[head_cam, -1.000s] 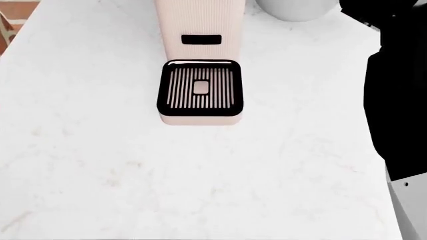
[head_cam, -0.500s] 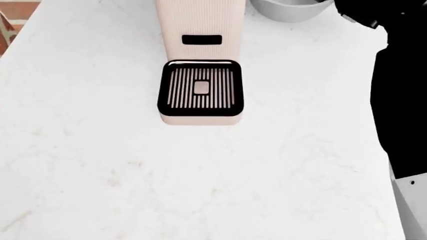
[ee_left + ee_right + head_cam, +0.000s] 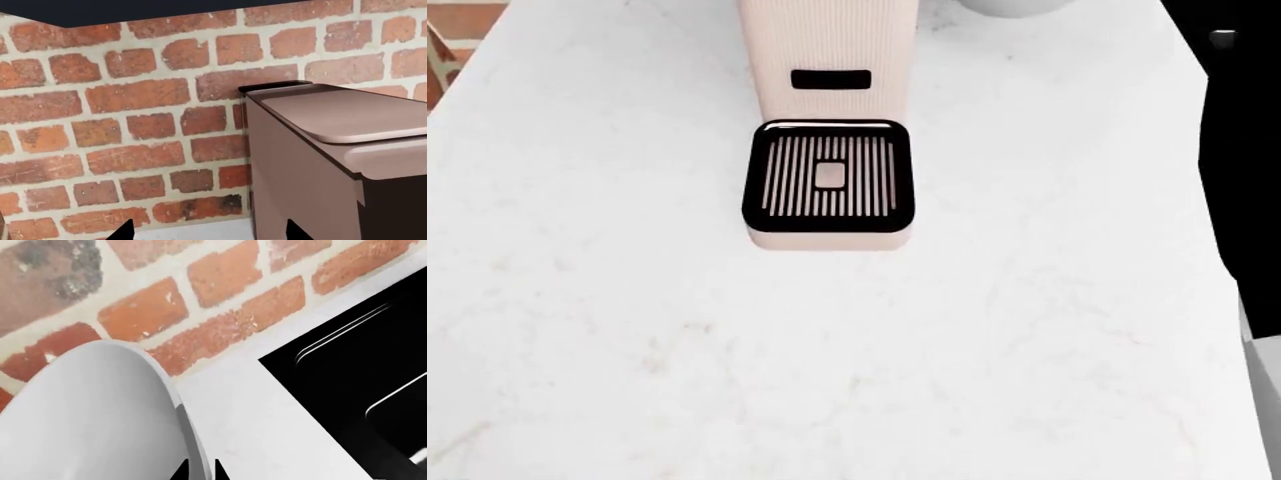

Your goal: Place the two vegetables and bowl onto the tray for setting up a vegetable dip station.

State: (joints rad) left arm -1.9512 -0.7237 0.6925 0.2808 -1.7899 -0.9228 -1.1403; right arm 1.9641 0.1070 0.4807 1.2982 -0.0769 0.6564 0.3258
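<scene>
The white bowl (image 3: 87,420) fills the near side of the right wrist view, and my right gripper (image 3: 199,474) is shut on its rim, one dark fingertip on each side of the wall. In the head view only the bowl's underside (image 3: 1014,6) shows at the top edge, with my black right arm (image 3: 1248,180) along the right edge. My left gripper (image 3: 209,232) is open with nothing between its fingers, facing a brick wall. The two vegetables are out of view. A glossy black rectangle (image 3: 360,370) lies beyond the bowl; I cannot tell whether it is the tray or a sink.
A pale pink coffee machine (image 3: 827,60) with a black slatted drip grille (image 3: 827,176) stands at the middle back of the white marble counter (image 3: 627,330). Its top (image 3: 333,130) is close beside my left gripper. A red brick wall (image 3: 120,100) backs the counter.
The bowl has risen toward the top of the head view until only its underside shows. My right arm has drawn farther to the right edge.
</scene>
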